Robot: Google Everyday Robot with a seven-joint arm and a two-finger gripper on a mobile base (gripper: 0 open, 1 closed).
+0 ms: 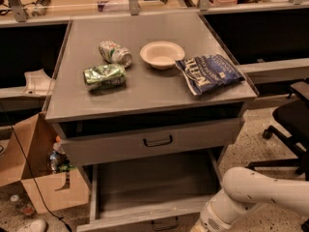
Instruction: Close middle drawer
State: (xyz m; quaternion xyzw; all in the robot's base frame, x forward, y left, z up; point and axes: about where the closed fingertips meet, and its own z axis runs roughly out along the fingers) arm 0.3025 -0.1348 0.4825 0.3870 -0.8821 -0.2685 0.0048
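Note:
The middle drawer (154, 185) is pulled far out of the grey cabinet and is empty inside. Its low front panel (120, 220) with a small dark loop handle (164, 223) lies at the bottom edge of the camera view. My white arm (263, 192) reaches in from the lower right, and its wrist (212, 220) is just beyond the right end of that front panel. My gripper is below the bottom edge, out of view.
The taller top drawer (111, 146) stands slightly open above. On the cabinet top (145, 93) lie two crushed cans (105, 76), a white bowl (161, 54) and a blue chip bag (210, 72). A cardboard box (43, 178) stands at the left, an office chair (289, 124) at the right.

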